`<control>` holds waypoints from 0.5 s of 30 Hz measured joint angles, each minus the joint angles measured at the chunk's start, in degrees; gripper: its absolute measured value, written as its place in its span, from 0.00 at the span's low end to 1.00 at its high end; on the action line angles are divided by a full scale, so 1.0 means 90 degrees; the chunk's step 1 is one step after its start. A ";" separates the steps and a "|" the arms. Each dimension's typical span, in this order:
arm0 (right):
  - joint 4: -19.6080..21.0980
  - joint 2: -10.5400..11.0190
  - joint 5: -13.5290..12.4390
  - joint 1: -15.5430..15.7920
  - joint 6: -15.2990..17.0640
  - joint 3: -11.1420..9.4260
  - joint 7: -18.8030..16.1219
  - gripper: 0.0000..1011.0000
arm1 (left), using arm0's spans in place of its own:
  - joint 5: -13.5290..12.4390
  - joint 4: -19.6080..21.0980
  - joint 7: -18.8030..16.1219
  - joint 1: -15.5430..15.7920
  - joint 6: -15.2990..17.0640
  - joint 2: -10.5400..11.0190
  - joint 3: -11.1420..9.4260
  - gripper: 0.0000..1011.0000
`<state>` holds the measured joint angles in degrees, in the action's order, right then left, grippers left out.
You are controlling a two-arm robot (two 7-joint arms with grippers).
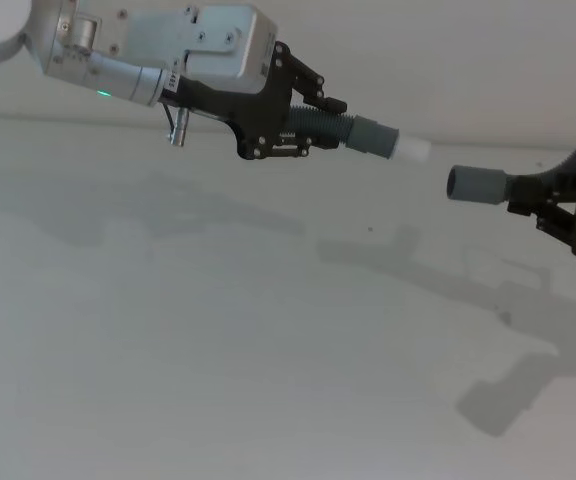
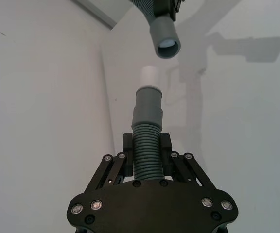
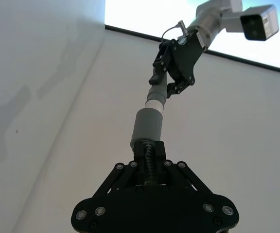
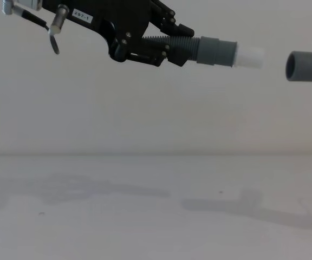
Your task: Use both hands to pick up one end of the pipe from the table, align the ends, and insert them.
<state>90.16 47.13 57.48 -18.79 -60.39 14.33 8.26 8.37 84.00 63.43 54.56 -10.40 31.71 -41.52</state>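
1. The pipe is held in two pieces, both lifted well above the table (image 1: 218, 380). The left gripper (image 1: 303, 125) is closed on the corrugated part of one piece (image 1: 323, 125), and the cuff with the white tip (image 1: 413, 150) sticks out in front of its fingers.
2. The right gripper (image 1: 548, 205) is closed on the other piece, just behind the open grey cuff (image 1: 478, 185). The two ends are facing each other, near but not touching.
3. In the head view, the open cuff is seen a little lower than the white tip; in the chest view the difference looks smaller. The height and angle should be corrected first, probably, so that both ends lie on one line.
4. The left wrist view (image 2: 166, 43) can be used to check that the cuff's hole is centred on the tip (image 2: 152, 75).
5. Only then should the ends be pushed together, slowly and straight. If the push is made off-axis, it is likely that the flexible hose bends and the tip slips past the rim.
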 joint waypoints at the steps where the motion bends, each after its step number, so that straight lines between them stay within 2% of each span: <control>1: 0.0010 0.0006 -0.0047 -0.0006 0.0030 0.0021 -0.0045 0.13 | 0.0000 0.0000 0.0001 0.0000 -0.0001 0.0000 0.0000 0.31; 3: 0.0017 0.0011 -0.0132 -0.0017 0.0089 0.0040 -0.0129 0.13 | 0.0000 0.0000 0.0002 0.0001 -0.0002 0.0000 0.0000 0.31; 4: 0.0051 0.0018 -0.0454 -0.0062 0.0304 0.0142 -0.0427 0.13 | 0.0000 0.0000 0.0004 0.0003 -0.0004 0.0000 0.0000 0.31; 15: 0.0080 0.0014 -0.1165 -0.0214 0.0787 0.0362 -0.1063 0.13 | 0.0001 0.0000 0.0005 0.0005 -0.0005 0.0000 0.0001 0.31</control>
<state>90.88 47.25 46.99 -20.72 -53.31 17.59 -1.30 8.38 84.00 63.48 54.61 -10.44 31.71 -41.51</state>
